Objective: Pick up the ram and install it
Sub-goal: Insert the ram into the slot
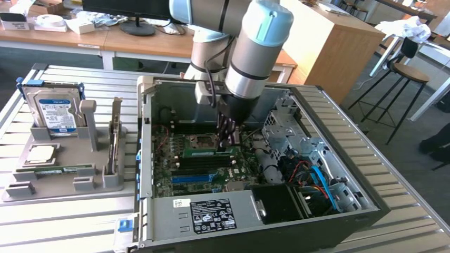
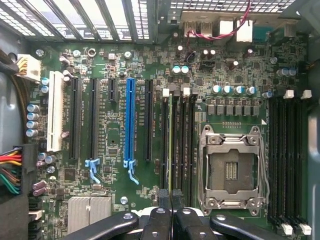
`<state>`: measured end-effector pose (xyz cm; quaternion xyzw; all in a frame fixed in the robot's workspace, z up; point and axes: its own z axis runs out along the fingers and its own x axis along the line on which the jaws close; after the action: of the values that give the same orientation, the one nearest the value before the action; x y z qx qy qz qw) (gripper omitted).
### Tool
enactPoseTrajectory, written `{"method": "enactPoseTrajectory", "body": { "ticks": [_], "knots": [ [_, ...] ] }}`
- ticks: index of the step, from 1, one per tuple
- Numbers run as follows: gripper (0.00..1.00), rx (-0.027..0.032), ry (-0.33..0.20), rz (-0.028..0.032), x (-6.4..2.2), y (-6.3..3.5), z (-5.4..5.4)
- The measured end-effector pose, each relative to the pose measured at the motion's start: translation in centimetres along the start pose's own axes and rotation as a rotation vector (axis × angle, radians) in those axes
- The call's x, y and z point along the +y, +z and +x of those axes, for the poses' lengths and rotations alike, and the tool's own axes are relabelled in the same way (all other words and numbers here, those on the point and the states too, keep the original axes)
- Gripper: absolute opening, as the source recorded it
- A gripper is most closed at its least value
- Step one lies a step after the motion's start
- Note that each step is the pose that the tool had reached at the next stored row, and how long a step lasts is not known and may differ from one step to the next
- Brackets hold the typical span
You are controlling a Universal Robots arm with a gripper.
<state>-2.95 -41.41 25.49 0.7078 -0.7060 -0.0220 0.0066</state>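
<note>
A ram stick is held on edge just above the memory slots of the motherboard, beside the empty processor socket. In the wrist view the ram shows as a thin green-yellow line along the slot. My gripper reaches down into the open computer case and is at one end of that stick. In the wrist view the gripper has its two black fingers pressed together in line with the stick. The tips hold the stick.
Beside the case, at the exterior view's left, a grey holder carries a hard drive, a square processor chip and another thin stick on edge. Cables and a drive cage crowd the case's far side.
</note>
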Motion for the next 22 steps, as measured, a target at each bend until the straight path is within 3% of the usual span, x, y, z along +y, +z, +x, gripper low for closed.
{"method": "enactPoseTrajectory", "body": {
  "ticks": [14, 22],
  "knots": [
    [0.11, 0.0001, 0.000, -0.0001, 0.38, 0.10, 0.00],
    [0.11, 0.0000, 0.000, 0.0000, 0.36, 0.65, 0.01]
  ]
}}
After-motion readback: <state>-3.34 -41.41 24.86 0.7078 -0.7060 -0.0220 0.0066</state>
